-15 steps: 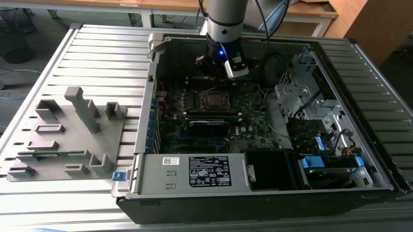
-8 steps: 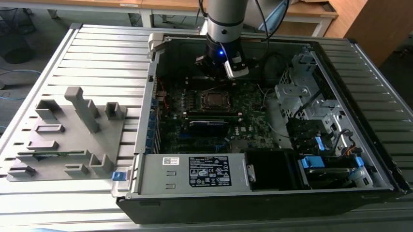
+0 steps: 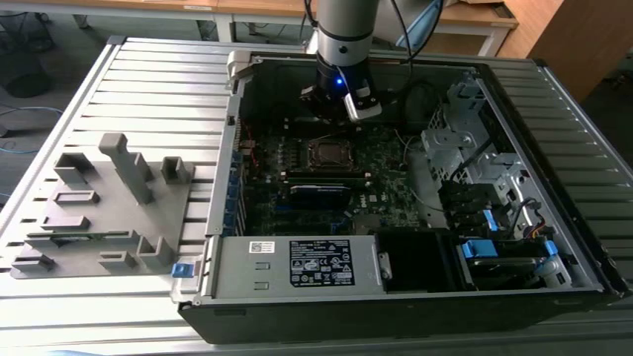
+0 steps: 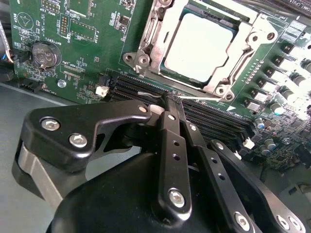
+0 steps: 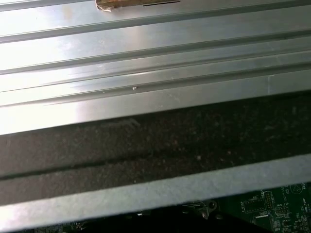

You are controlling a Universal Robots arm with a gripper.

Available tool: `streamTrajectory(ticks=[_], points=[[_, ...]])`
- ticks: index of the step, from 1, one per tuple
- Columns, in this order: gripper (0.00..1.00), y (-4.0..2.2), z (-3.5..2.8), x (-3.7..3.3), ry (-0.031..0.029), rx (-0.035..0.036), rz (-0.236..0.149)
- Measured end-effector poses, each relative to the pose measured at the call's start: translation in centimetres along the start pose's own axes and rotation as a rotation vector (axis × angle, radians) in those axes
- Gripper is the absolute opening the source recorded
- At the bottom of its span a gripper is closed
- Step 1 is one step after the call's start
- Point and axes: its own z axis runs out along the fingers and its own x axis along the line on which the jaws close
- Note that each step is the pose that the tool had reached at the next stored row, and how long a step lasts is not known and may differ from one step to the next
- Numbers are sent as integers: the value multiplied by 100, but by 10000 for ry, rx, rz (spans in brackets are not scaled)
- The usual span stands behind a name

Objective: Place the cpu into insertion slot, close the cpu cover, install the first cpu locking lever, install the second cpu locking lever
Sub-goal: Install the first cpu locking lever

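The cpu (image 4: 201, 46) lies flat in the insertion slot (image 3: 327, 152) on the green motherboard, its silver top showing. The cpu cover (image 4: 228, 73) is down around it as a metal frame. A thin wire locking lever (image 4: 147, 94) ends in a small hook just beside the socket, over the black memory slots. My gripper (image 4: 167, 102) is shut, with its black fingertips right at that hooked end; whether they touch it I cannot tell. In the exterior view the gripper (image 3: 342, 111) hangs inside the open case just behind the socket.
The case's metal walls (image 3: 237, 96) surround the board. A power supply box (image 3: 296, 263) sits at the front, and drive bays with blue tabs (image 3: 494, 245) are at the exterior view's right. A grey fixture block (image 3: 99, 208) stands on the slatted table at that view's left.
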Motion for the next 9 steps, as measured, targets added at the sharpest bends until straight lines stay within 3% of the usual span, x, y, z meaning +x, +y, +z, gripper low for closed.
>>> streamTrajectory(ticks=[3, 9], points=[[11, 0, 3, 1, -27, -8, -1], [11, -1, 12, 1, -258, -53, -30]])
